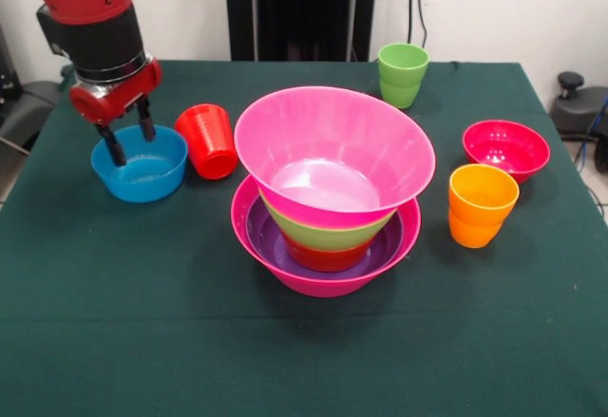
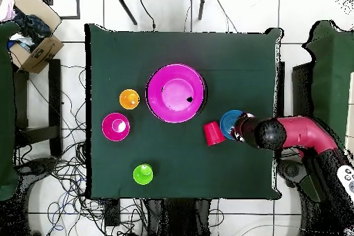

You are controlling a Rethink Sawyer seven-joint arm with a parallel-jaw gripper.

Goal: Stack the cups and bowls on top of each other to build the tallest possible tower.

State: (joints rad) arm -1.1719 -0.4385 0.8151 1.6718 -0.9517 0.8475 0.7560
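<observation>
The tower (image 1: 328,184) stands mid-table: a large hot-pink bowl (image 1: 404,236) at the base holds a purple, an orange-red and a lime green bowl, with a second pink bowl (image 1: 332,142) tilted on top. The tower also shows in the overhead view (image 2: 176,93). My gripper (image 1: 129,135) is open, its fingers down at the far rim of the small blue bowl (image 1: 142,172) at the left. I cannot tell if they touch it. The red cup (image 1: 209,140) lies on its side beside that bowl. The green cup (image 1: 403,73), the crimson bowl (image 1: 505,148) and the orange cup (image 1: 482,203) stand at the right.
The dark green table (image 1: 114,322) has open cloth in front of the tower. The black pedestal (image 1: 299,9) stands behind it. In the overhead view a cardboard box (image 2: 34,39) and cables (image 2: 62,178) lie on the floor beside the table.
</observation>
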